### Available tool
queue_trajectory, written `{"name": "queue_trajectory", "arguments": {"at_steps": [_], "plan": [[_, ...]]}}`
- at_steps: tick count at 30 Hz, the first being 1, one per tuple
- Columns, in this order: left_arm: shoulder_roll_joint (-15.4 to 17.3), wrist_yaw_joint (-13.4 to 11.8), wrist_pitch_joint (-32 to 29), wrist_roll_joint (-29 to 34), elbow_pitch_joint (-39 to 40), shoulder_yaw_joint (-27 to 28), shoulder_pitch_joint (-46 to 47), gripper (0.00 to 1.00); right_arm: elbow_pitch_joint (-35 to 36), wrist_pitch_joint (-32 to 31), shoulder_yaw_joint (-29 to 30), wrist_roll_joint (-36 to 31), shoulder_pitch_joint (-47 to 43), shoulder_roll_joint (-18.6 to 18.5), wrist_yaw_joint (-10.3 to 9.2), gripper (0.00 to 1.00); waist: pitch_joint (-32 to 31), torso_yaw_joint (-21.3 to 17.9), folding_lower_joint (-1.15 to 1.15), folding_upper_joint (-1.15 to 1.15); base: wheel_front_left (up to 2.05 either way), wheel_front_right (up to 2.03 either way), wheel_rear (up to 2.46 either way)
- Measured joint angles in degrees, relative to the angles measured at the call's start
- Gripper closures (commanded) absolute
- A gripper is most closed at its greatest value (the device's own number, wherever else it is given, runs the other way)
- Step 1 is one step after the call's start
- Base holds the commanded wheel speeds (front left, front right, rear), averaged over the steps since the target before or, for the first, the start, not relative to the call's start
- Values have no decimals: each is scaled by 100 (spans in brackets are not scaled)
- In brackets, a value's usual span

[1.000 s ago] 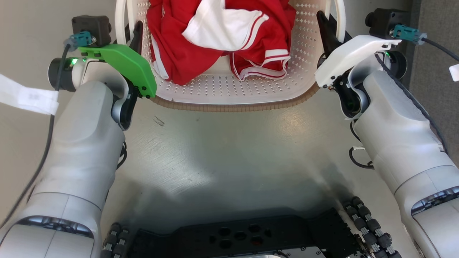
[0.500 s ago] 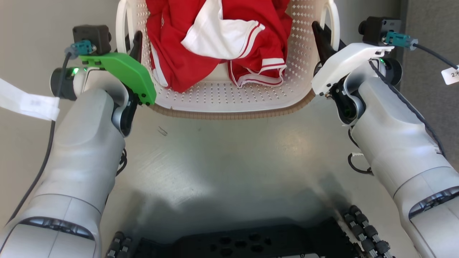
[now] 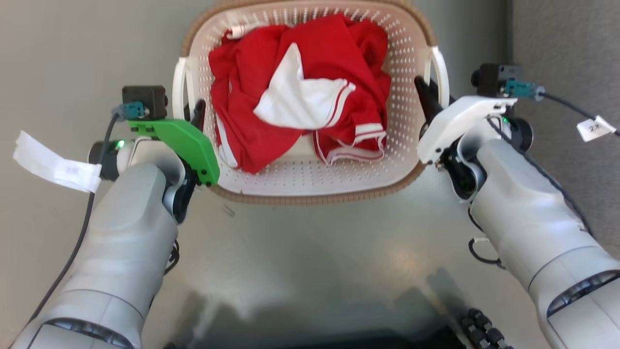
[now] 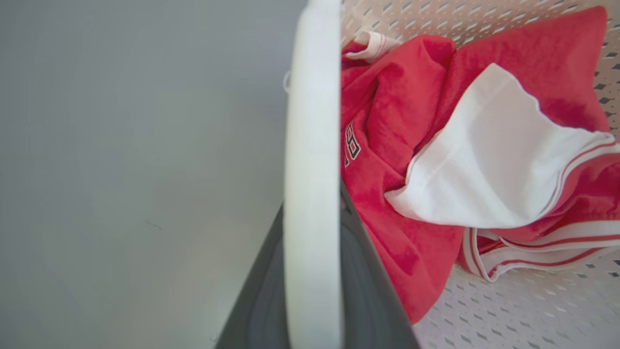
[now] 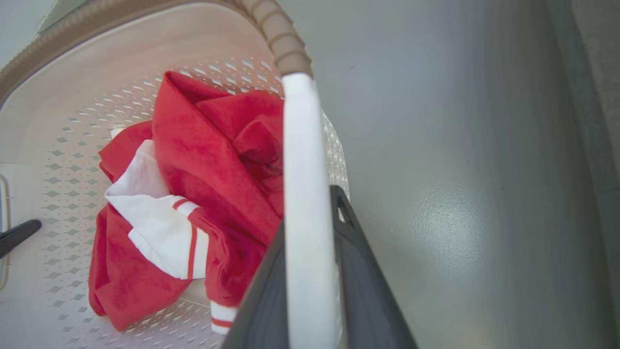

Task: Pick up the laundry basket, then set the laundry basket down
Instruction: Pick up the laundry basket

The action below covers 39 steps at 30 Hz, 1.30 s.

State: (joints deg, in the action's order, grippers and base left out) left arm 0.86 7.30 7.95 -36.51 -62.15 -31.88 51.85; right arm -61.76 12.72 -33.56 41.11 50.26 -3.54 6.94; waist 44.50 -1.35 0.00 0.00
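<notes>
Between the two arms, far centre of the head view, sits the laundry basket [image 3: 315, 194], over grey floor [image 3: 310, 252]. Can't tell if its base touches the floor. A red and white garment [image 3: 300, 97] is bunched inside, below the rim.

The left gripper [image 3: 191, 110] is at the basket's left handle [image 3: 178, 87]. In the left wrist view the white bar runs straight up between the two dark fingers [image 4: 373, 300], jaws narrow and clamped on it. The right gripper [image 3: 432, 94] is at the right handle [image 3: 441, 68], the same grip: one finger inside the basket wall, one outside, pinching the bar.

The brown rim is broken at the sides by the white handles, its near edge just beyond the green wrist cover [image 3: 186, 143]. There is bare floor left of the basket and on the near side between the forearms. On the right there is only a narrow strip of floor before a darker textured surface [image 3: 566, 48]. The robot's base wheels [image 3: 482, 329] are at the near right, well apart from the basket.
</notes>
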Motion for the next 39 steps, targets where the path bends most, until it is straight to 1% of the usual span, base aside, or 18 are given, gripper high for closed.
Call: {"name": "queue_trajectory", "arguments": {"at_steps": [5,6,19,26,39], "plan": [[1,0,-141,-175,-46,-147,-168,100,-83,-130,-142,129,-139,2,1,100,-397,4,0,0,0,0,0],[0,0,-197,-223,-51,-185,-236,100,-113,-197,-180,194,-216,7,1,100,-559,5,0,0,0,0,0],[1,0,-544,-656,-121,-516,-848,100,-192,-760,-494,621,-706,11,0,100,-1625,21,0,0,0,0,0],[3,0,-765,-912,-104,-681,-1146,100,-274,-1026,-608,811,-971,13,0,100,-2120,40,0,0,0,0,0],[-1,0,-922,-1244,-230,-865,-1833,100,-272,-1330,-895,1157,-1667,44,0,100,-3197,74,-1,0,0,0,0]]}}
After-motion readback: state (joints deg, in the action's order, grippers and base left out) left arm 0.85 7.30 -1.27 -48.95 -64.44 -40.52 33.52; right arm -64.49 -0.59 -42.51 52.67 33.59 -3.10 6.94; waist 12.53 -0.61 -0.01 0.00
